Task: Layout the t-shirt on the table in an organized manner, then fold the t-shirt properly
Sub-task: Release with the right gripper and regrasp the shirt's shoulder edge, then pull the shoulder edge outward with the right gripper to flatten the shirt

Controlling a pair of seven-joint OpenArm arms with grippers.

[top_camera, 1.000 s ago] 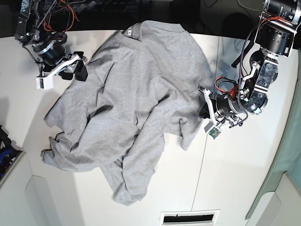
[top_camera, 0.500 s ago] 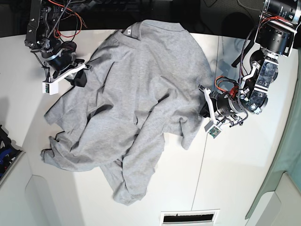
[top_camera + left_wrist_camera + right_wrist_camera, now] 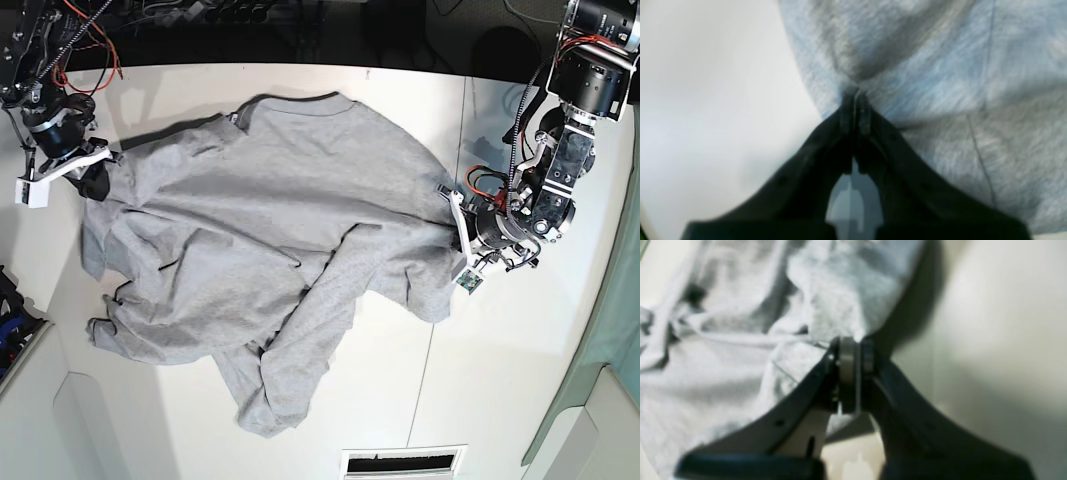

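Your t-shirt (image 3: pixel 270 250) lies crumpled across the middle of the table (image 3: pixel 520 380), grey side up, no lettering visible, collar toward the far edge and a loose flap trailing toward the near edge. Your left gripper (image 3: pixel 452 214) sits at the shirt's edge on the base view's right; the left wrist view shows its jaws pinched together on a fold of grey fabric (image 3: pixel 907 66), with cloth puckering into the tips and bare table beside it. Your right gripper (image 3: pixel 95 170) is at the far left of the base view, at the shirt's opposite edge; in the right wrist view (image 3: pixel 853 346) the jaws are closed tight on a bunched bit of shirt (image 3: pixel 840 290), fabric rising from the tips and casting a shadow on the table (image 3: pixel 990 323). Between the two grippers the upper part of the shirt is pulled into a broad band with creases running across; the lower part stays wrinkled and overlapped. Both wrist views are blurred.
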